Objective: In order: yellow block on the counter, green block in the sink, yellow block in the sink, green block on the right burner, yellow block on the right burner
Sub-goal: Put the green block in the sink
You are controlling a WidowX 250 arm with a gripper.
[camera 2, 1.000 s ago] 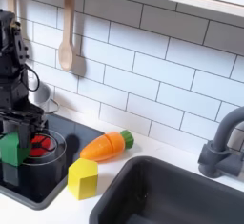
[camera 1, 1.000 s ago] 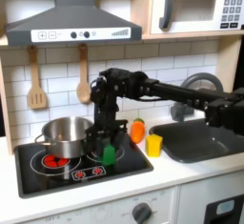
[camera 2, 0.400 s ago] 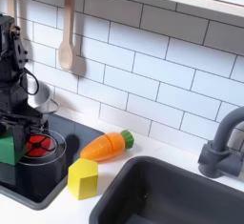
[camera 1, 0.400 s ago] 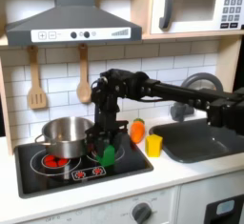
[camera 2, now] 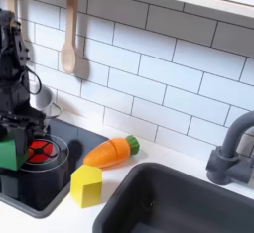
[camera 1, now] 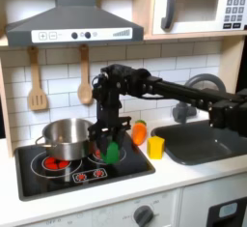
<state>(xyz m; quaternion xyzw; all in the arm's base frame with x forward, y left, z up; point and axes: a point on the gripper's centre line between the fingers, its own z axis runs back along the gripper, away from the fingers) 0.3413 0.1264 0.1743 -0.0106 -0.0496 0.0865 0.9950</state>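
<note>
My gripper [camera 1: 111,147] hangs over the right part of the black cooktop, shut on the green block [camera 1: 113,153], which sits just above the right burner [camera 2: 40,153]. In the second exterior view the gripper [camera 2: 10,148] is at the far left with the green block [camera 2: 8,156] between its fingers. The yellow block [camera 1: 155,147] stands on the pale counter [camera 1: 183,173] between the cooktop and the sink [camera 1: 207,141]; it is also the yellow block [camera 2: 86,185] beside the sink [camera 2: 189,202] rim.
A steel pot [camera 1: 65,137] sits on the left burner. An orange toy with a green tip [camera 2: 111,151] lies behind the yellow block. A dark grey faucet [camera 2: 233,150] rises at the sink's back. Wooden utensils [camera 1: 84,76] hang on the tiled wall.
The gripper and the green block have risen slightly over the right burner. The yellow block, the pot and the orange toy have stayed put.
</note>
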